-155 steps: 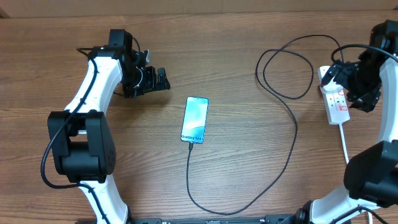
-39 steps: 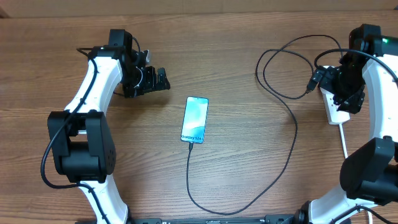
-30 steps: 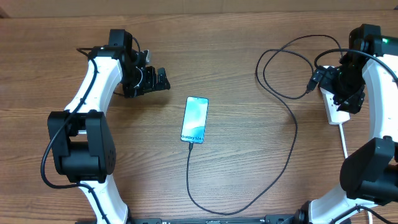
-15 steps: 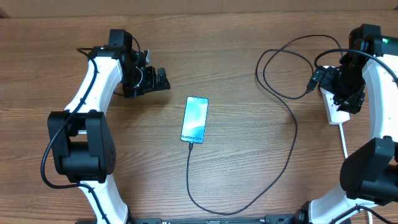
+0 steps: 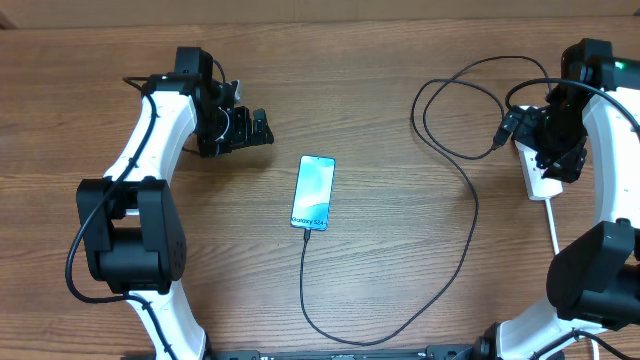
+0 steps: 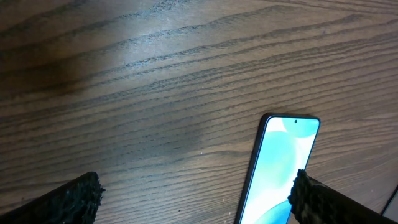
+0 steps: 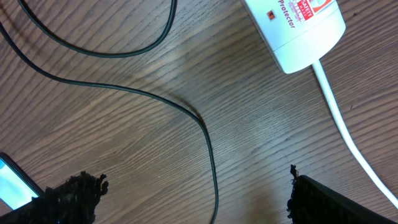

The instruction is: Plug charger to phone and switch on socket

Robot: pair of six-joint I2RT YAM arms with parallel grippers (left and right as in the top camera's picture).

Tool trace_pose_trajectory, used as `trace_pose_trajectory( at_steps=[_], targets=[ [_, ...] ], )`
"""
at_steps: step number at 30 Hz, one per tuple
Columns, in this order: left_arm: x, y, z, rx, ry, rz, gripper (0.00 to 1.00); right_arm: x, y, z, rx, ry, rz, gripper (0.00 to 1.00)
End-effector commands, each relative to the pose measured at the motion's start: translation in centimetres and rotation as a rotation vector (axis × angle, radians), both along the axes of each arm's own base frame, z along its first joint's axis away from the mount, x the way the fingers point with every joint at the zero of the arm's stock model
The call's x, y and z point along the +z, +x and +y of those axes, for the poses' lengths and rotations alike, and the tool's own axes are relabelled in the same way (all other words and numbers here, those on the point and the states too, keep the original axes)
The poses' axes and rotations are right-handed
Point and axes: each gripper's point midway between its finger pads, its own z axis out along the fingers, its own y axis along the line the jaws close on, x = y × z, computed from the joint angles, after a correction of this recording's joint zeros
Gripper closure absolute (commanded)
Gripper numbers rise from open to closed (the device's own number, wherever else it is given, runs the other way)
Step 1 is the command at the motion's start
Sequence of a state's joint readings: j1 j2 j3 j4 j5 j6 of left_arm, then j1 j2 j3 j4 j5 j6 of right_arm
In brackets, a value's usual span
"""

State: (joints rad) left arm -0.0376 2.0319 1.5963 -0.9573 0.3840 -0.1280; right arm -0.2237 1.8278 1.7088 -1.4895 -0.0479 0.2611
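The phone is shown apart, lower right of the left gripper, whose jaws are spread wide. The right gripper, equally spread, is positioned over the power strip.

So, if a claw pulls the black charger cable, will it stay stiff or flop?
Probably floppy: the charger lies in loose loops on the table, so slack would likely shift first. It looks thin and light. Its end meets the phone, so a hard tug might drag that along.
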Motion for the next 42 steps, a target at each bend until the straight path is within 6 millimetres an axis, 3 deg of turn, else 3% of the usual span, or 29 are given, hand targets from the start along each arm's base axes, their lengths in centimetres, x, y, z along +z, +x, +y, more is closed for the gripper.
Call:
trace_pose_trajectory(
  at_steps=[1,13,29,42],
  targets=[
    [0.0,0.4,-0.1,-0.009,0.004,-0.008,0.00,0.0,0.0,0.0,0.003,-0.002,-0.003,0.00],
    [0.7,0.3,-0.8,-0.027,0.003,-0.026,0.00,0.0,0.0,0.0,0.003,-0.002,-0.003,0.00],
    [6.1,-0.5,-4.5,-0.113,-0.010,-0.157,0.00,0.0,0.0,0.0,0.003,-0.002,-0.003,0.00],
    [7.7,-1.6,-7.3,-0.181,-0.020,-0.194,0.00,0.0,0.0,0.0,0.003,-0.002,-0.003,0.00]
  ],
)
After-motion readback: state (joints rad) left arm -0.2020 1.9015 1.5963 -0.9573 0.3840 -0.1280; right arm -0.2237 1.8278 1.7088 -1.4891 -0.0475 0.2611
